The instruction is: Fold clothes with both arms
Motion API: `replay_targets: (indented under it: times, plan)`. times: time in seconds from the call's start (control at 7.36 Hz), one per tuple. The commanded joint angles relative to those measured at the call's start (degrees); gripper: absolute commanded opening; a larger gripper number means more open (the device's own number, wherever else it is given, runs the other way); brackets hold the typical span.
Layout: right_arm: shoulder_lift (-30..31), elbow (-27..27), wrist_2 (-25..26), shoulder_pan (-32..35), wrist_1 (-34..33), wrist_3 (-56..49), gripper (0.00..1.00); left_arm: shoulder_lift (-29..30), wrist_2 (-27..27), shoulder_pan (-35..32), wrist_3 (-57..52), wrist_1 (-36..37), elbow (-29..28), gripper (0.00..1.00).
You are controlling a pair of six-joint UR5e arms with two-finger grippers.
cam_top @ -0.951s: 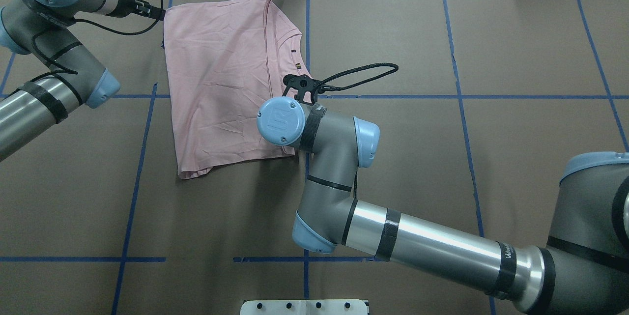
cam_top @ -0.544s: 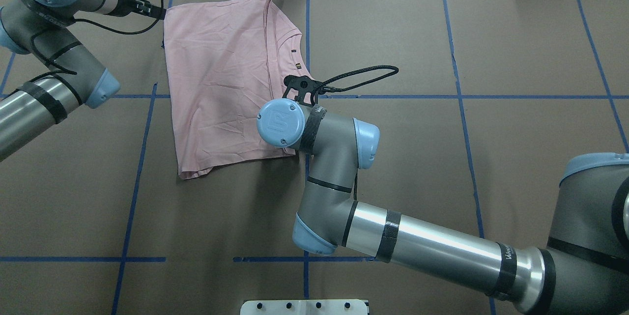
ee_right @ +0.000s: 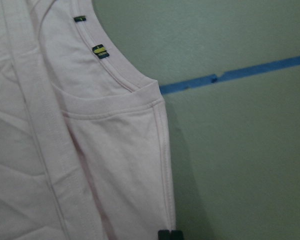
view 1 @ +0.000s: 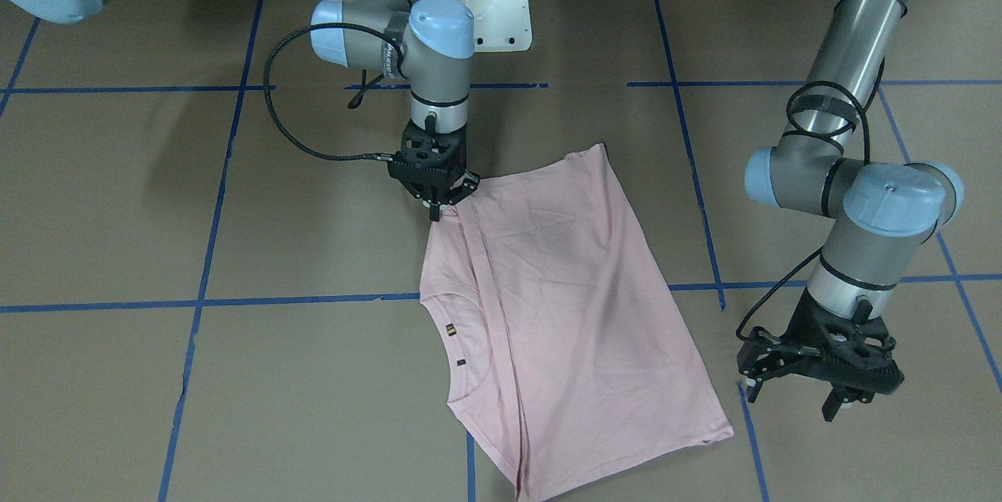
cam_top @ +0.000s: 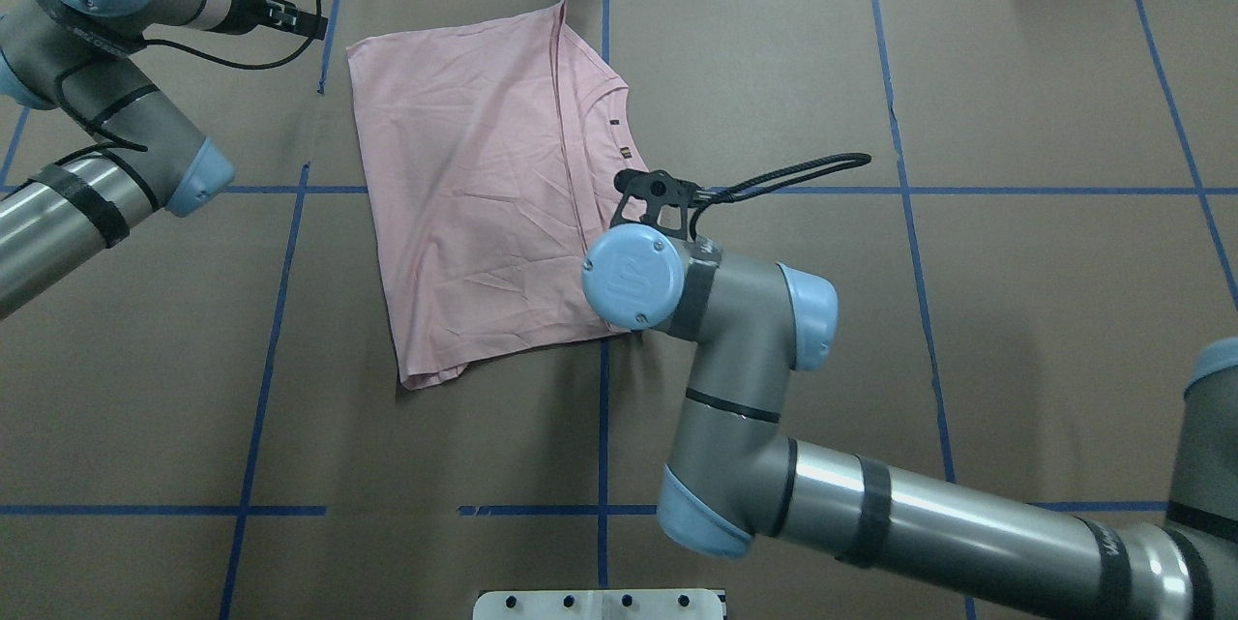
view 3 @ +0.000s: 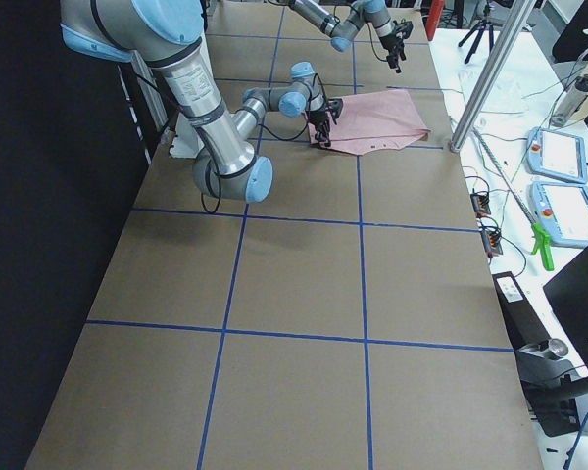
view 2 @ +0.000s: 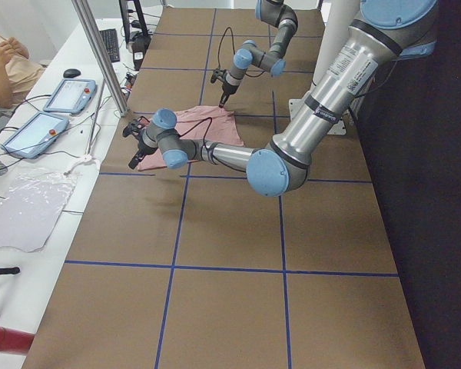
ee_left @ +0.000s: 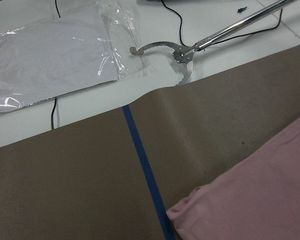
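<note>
T-shirt (cam_top: 464, 185) pale pink knit cloth, matt, finely creased, table cover (cam_top: 1016, 310) brown matt paper, right arm (cam_top: 967, 523) tube bright brushed metal, joint caps (cam_top: 633, 277) smooth blue plastic

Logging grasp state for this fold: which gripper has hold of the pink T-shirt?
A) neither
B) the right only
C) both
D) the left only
B: the right gripper is shut on the T-shirt at its edge, while the left gripper hangs open, clear of the cloth.

R jaws dragged T-shirt (cam_top: 474, 185) toward robot's R side.
</note>
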State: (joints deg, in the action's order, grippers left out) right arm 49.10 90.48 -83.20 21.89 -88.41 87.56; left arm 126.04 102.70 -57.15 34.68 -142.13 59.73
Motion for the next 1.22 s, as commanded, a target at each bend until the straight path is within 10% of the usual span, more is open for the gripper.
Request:
replay_targets:
  times: [0.0,0.41,0.54,0.68,1.09]
  plan:
    - [10.5,15.6,7.0,-8.0,-4.9,0.6,0.0,0.0,0.0,0.0,-0.1,0.0,0.0,1.0]
    - [13.2,16.7,12.0,-14.2,-4.9,4.2,0.0,0.0,0.0,0.1,-0.1,-0.1,0.0,1.0]
    - [13.4,16.8,12.0,-14.5,-4.9,4.2,0.33,0.0,0.0,0.1,0.0,-0.1,0.0,1.0]
    - [13.9,17.4,13.3,-15.0,-4.9,4.1,0.99,0.0,0.1,0.2,0.0,-0.1,0.3,1.0]
    - [15.3,22.5,13.0,-14.8,-4.6,3.2,1.0,-2.4,1.5,2.7,8.2,1.4,8.3,1.0]
